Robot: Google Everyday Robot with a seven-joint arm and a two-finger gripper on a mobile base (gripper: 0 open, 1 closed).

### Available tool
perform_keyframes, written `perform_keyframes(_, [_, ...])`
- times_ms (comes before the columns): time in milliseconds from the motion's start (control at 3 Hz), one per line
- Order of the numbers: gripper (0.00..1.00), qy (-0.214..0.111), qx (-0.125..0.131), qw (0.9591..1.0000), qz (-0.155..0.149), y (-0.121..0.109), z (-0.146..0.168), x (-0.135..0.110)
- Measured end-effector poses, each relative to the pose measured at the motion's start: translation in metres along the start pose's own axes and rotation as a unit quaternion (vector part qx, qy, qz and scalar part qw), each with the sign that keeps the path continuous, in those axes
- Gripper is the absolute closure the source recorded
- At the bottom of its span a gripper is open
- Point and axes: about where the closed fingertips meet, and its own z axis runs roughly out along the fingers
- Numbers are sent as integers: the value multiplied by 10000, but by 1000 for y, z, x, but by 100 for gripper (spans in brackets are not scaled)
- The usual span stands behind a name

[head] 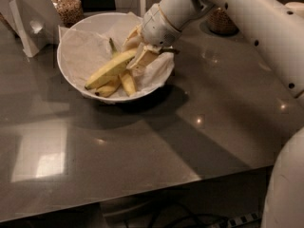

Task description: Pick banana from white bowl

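The gripper is down inside the white bowl, at its right side, at the end of the arm that reaches in from the upper right. It sits right at the upper end of the banana, the longest fruit in the bowl. From the gripper the banana slants down and to the left across the crinkled paper that lines the bowl. Whether the gripper has clamped on the banana or only sits around its end, I cannot tell. The banana's lower tip appears to rest low in the bowl, on or just above the paper, and two shorter bananas lie just beneath it toward the near rim. The bowl stands on the dark table, with a jar of brown filling behind it. As a judgement, the reach into the bowl is done and the gripper is at the right fruit, but the pick itself is not: the banana is not yet clear of the bowl. What is left is a lift that brings the whole length over the rim without dragging the shorter fruit or the paper along.
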Motion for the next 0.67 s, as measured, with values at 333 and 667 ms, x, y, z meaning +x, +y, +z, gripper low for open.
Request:
perform_keyframes(333, [100, -80, 159, 9998, 81, 4, -17, -9])
perform_keyframes(667, [100, -121, 350, 9991, 221, 11, -41, -16])
